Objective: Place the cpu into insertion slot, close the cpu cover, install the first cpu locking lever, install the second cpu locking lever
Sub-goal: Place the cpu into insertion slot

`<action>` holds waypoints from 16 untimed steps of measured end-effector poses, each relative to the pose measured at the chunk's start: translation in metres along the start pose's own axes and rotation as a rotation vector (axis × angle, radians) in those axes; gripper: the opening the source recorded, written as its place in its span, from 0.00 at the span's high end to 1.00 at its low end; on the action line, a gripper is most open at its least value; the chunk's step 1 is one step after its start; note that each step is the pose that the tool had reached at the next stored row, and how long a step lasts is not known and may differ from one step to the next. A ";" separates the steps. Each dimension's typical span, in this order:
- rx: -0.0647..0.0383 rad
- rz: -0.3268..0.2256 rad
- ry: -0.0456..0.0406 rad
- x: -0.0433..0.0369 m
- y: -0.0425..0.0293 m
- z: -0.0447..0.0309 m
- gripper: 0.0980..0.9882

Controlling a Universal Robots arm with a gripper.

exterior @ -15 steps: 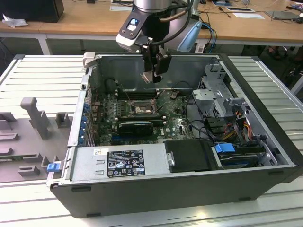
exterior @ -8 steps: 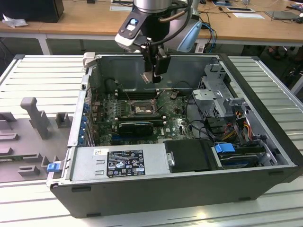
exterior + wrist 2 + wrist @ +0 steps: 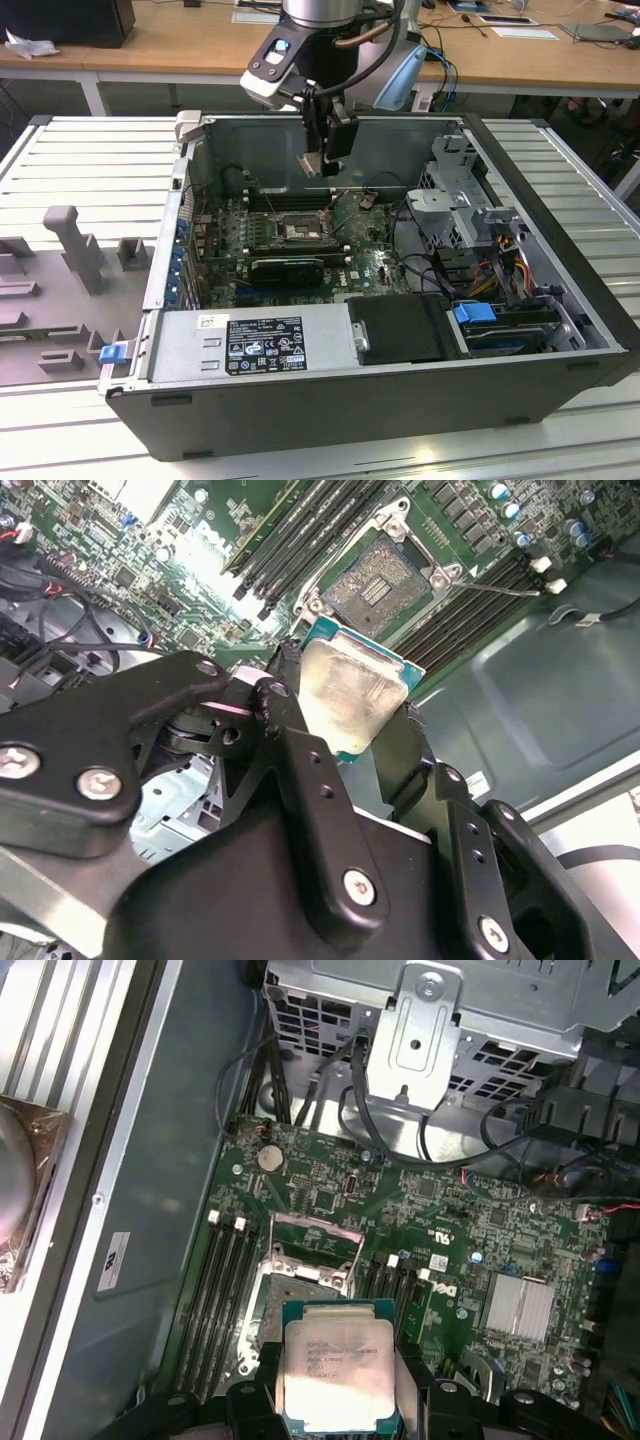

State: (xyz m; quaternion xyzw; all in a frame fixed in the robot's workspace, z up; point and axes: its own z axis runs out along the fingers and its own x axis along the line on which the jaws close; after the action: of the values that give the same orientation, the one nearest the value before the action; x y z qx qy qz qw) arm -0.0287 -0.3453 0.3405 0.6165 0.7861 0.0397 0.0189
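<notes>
The cpu [image 3: 338,1375] is a small flat square chip; dull silver-beige lid, a bit smudgy, with a thin green edge peeking out around it. The gripper [image 3: 322,162] has it pinched between its black fingers [image 3: 300,770] by two opposite edges, so it's clamped on the chip, not gaping.

Going across from the exterior view's left: some grey plastic fixtures [image 3: 75,250] sit on the slatted table [image 3: 90,150]; then comes the open computer case [image 3: 400,400]. Inside it, at the near left, there's a silver power supply [image 3: 250,345] with a label; behind that the green motherboard [image 3: 375,265] lies flat on the case floor. The socket [image 3: 300,230] sits on the board with a long black card [image 3: 288,268] just in front of it. Further right are the metal drive cage [image 3: 455,200] and a tangle of cables [image 3: 505,265].

The socket is bare, greyish middle showing in both wrist views; the cover [image 3: 318,1245] looks tipped up at one edge of it. A thin lever [image 3: 490,585] sticks out beside it.

The chip hangs in the air over the board, close to the socket but clear of it, nothing touching. Lid side faces the wrist cameras. Being square it has no real long axis; its edges look roughly lined up with the socket in the first wrist view.
</notes>
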 end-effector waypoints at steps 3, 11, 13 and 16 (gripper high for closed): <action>0.000 0.014 -0.0013 0.0000 0.0000 0.0002 0.52; -0.001 0.053 -0.0045 0.0000 -0.0001 0.0008 0.52; -0.001 0.062 -0.0053 0.0000 -0.0001 0.0009 0.52; -0.001 0.074 -0.0063 0.0000 -0.0001 0.0011 0.52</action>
State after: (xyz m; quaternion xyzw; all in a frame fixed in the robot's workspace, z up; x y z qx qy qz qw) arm -0.0287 -0.3453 0.3394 0.6454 0.7626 0.0388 0.0201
